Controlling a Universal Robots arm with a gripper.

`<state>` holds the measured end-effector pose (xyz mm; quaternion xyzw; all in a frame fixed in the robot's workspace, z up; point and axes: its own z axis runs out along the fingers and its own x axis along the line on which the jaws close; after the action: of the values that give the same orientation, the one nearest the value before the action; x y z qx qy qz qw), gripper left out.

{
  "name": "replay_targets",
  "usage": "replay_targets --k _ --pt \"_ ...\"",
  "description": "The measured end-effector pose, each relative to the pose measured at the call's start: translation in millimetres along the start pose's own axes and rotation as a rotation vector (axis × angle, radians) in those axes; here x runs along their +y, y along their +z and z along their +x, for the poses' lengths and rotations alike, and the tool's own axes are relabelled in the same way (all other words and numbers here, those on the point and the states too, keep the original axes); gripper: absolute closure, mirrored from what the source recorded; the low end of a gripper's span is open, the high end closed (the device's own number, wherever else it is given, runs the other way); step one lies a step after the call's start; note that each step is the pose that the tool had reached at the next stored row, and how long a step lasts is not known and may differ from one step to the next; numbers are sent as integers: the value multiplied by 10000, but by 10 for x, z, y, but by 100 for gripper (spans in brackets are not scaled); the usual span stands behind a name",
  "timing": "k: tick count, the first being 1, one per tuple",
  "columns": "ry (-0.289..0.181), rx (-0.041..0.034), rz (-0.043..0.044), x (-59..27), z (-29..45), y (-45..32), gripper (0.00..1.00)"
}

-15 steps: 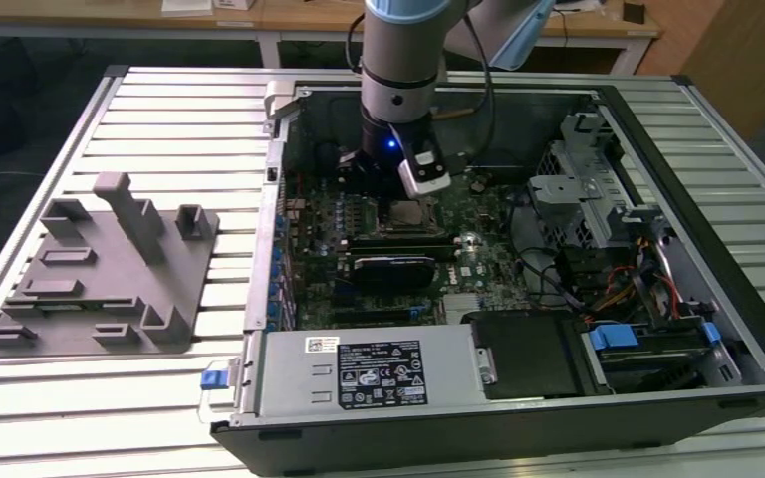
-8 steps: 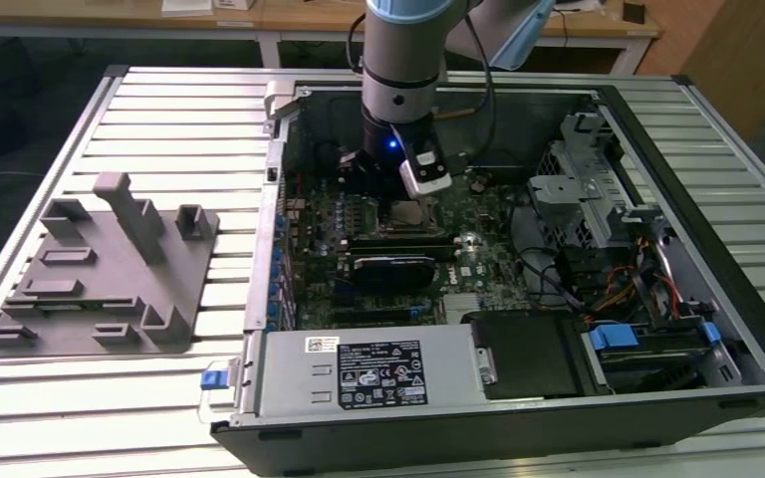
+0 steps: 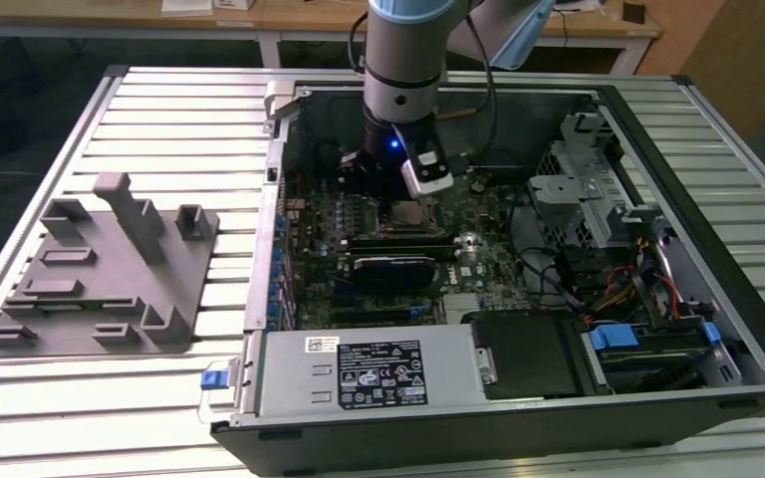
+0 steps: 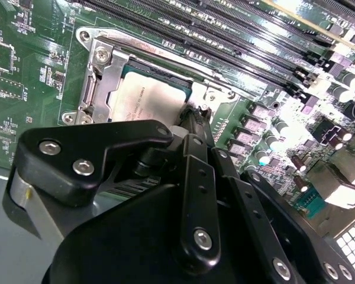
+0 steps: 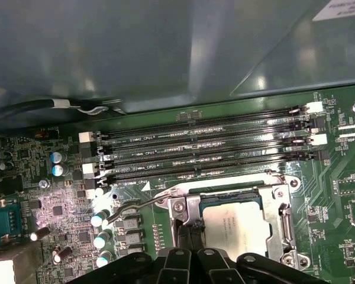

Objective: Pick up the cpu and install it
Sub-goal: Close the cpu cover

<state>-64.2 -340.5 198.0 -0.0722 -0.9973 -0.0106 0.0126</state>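
Motherboard socket [image 5: 282, 220] seats the cpu [image 5: 236, 228] — gripper [image 5: 191, 229] beside.

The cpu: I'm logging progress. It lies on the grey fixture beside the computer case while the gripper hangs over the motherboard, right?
Wrong place: both wrist views show the cpu lying in the socket on the motherboard. The gripper does hang over the motherboard.
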Motion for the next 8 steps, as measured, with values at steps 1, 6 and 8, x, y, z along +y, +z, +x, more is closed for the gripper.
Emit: replay_targets --k 1,6,8 --pt "0 0 -2 0 -1 -1 89" --pt "0 3 2 0 0 -25 89" --pt "0 3 2 0 0 -40 89"
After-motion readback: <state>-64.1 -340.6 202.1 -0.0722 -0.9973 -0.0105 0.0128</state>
